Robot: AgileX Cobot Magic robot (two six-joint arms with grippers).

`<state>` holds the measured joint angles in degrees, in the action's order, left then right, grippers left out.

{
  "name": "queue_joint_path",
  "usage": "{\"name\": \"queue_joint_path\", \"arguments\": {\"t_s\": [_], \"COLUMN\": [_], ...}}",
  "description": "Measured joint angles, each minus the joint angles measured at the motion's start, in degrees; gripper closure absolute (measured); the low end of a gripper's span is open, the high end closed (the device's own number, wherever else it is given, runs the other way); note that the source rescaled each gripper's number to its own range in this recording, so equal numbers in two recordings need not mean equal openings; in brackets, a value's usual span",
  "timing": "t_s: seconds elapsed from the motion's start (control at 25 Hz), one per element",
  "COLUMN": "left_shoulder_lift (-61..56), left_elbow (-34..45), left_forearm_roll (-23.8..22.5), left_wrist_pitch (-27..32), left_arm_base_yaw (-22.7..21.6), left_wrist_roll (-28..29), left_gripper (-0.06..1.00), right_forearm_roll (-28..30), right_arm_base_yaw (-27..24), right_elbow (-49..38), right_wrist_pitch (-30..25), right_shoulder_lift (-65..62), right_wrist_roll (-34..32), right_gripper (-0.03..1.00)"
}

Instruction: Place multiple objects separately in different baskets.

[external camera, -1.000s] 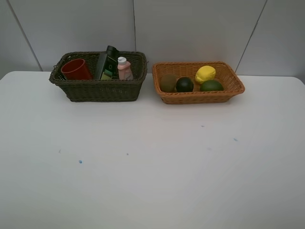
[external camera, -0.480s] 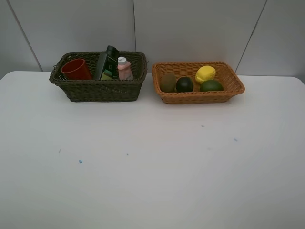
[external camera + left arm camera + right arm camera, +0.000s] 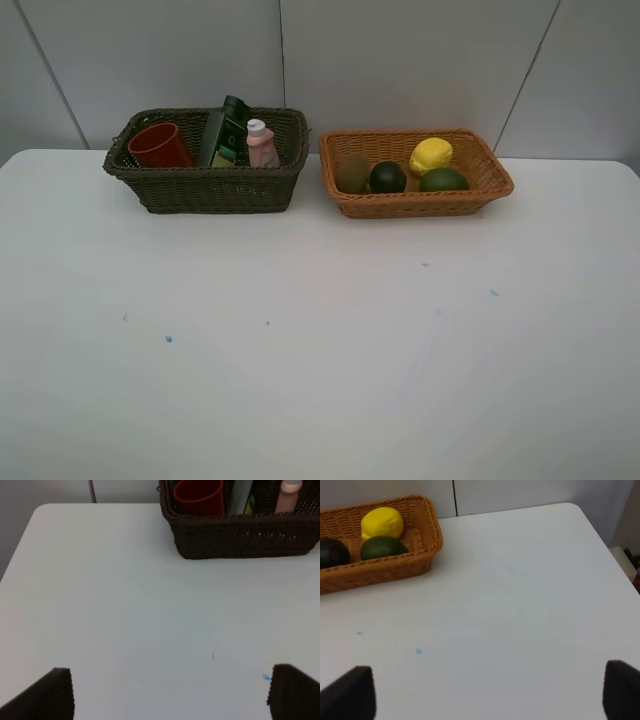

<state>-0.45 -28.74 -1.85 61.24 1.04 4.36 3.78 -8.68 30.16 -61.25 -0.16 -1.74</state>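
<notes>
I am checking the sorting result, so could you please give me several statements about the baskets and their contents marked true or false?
1. The red cup sits in the dark basket. True.
2. The lemon lies on the table. False: it is in the orange basket.
3. The pink bottle stands in the dark basket. True.
4. The lime shares a basket with the red cup. False: it lies in the orange basket.
5. Both grippers are open, holding nothing. True: left gripper, right gripper.
</notes>
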Motion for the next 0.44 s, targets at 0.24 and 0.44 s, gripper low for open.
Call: {"name": "queue_joint_path", "arguments": {"t_s": [0.24,0.44], "left_shoulder_lift": [0.0,0.0], "left_elbow": [0.0,0.0], "left_forearm_roll": [0.0,0.0], "left_wrist_pitch": [0.0,0.0], "left_arm_base_yaw": [0.0,0.0], "left_wrist_roll": [0.0,0.0], "left_gripper": [-0.06,-0.06], "right_forearm_roll": [0.0,0.0], "right_arm_base_yaw": [0.0,1.2], "right_elbow": [0.0,0.0], "right_wrist_pitch": [0.0,0.0], "right_shoulder_lift": [0.0,0.0], "right_wrist_roll": [0.0,0.0], "right_gripper": [-0.02,-0.02]}}
